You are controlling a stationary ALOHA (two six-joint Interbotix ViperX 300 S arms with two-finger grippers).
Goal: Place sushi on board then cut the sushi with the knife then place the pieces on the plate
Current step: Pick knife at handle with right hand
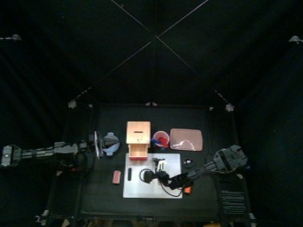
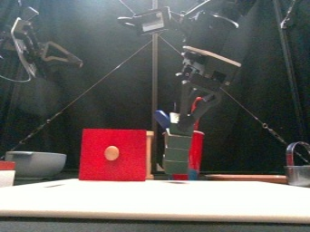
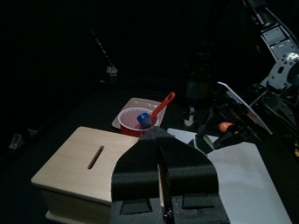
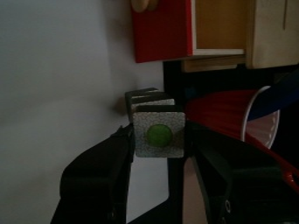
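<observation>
The dark green sushi roll [image 2: 179, 156] is held upright just above the white cutting board [image 2: 121, 201], just in front of the red cup [image 2: 197, 145]. My right gripper [image 2: 184, 122] comes down from above and is shut on the sushi roll [image 4: 158, 133], one jaw on each side. The red cup [image 3: 138, 121] holds a blue knife [image 3: 143, 116] and a red knife [image 3: 165, 102]. The pink plate [image 1: 186, 137] lies behind the board [image 1: 169, 160] at the right. My left gripper [image 3: 158, 147] is shut on nothing, at the table's left beside the wooden box [image 3: 91, 162].
The wooden box [image 1: 140, 135] with its red drawer front [image 2: 111, 154] stands behind the board, left of the cup. A blue-grey bowl [image 1: 110, 140] sits left of the box. A small red toy [image 1: 116, 176] lies left of the board.
</observation>
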